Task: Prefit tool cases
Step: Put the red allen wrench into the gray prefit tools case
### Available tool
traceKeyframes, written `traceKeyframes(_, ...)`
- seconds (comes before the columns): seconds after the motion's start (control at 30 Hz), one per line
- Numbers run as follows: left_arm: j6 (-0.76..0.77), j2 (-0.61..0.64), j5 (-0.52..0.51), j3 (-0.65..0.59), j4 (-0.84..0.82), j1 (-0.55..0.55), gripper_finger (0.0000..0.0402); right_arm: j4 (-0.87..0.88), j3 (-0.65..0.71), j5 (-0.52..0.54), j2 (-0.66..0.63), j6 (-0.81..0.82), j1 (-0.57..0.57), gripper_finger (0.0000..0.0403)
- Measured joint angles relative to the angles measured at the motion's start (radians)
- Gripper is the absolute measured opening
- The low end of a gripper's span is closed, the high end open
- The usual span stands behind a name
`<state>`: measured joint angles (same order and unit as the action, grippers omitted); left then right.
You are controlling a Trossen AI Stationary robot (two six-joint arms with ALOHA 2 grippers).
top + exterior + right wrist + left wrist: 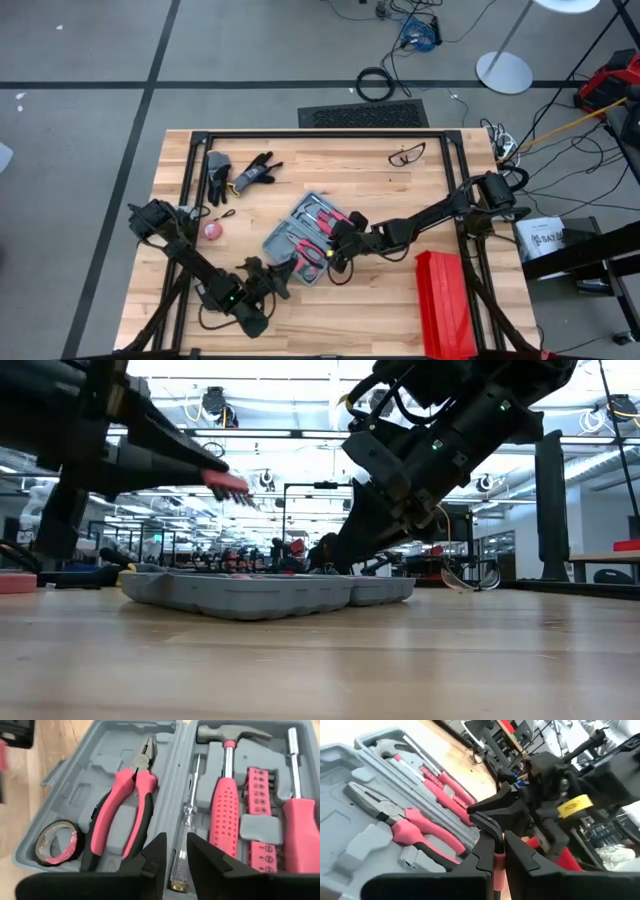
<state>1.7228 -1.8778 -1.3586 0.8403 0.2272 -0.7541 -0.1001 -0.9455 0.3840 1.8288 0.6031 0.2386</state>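
Pliers (pixel 122 810), hammer (pixel 227 795) and screwdrivers already lie bedded in the open tool case (pixel 305 238), which sits spread flat near the middle of the wooden table (pixel 380 190), both grey halves up. From where I stand, the left gripper (pixel 499 855) is clenched on a slim pink strip with a row of short bits sticking out, a bit holder. That gripper hangs just off the case's near edge, and the case lies straight ahead of it and a little below, so the held piece only has to travel forward over the rim.

The right gripper (pixel 172 852) hovers directly over the case's hinge line, its fingers a narrow gap apart and holding nothing that I can see. The tester screwdriver (pixel 185 835) lies just beyond its fingertips, its long axis running away from the gripper, parallel to the hammer beside it. A roll of tape (pixel 56 841) rests in the corner pocket beside the pliers.

My judgement is that the left arm is the one to finish this step, since it carries the piece. What matters is turning the piece's length to match whichever moulded slot is still bare. The right gripper crowds that same edge, so the two could meet there.
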Motion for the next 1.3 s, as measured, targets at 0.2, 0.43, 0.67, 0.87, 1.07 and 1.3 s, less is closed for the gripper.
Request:
traceKeyframes(0.2,0.028,-0.028,-0.008,0.014,-0.012,-0.002,0.0021,-0.004,-0.001,0.007,-0.003,-0.045,0.001,0.007)
traceKeyframes(0.43,0.214,-0.077,0.05,0.015,-0.103,0.007,0.0021,-0.004,-0.002,0.007,-0.004,-0.074,0.001,0.007)
traceKeyframes(0.67,0.334,-0.077,0.073,0.018,-0.236,0.006,0.0021,-0.012,-0.003,0.008,-0.004,-0.133,-0.002,0.007)
traceKeyframes(0.87,0.337,-0.076,0.125,0.019,-0.261,0.015,0.0021,-0.109,-0.003,0.007,-0.005,-0.275,-0.002,0.007)
traceKeyframes(1.07,0.34,-0.076,0.208,0.03,-0.33,0.023,0.0021,-0.189,-0.005,-0.082,-0.006,-0.336,-0.002,0.007)
traceKeyframes(1.3,0.337,-0.077,0.249,0.049,-0.446,0.023,0.0021,-0.188,-0.005,-0.095,-0.006,-0.343,-0.002,0.007)
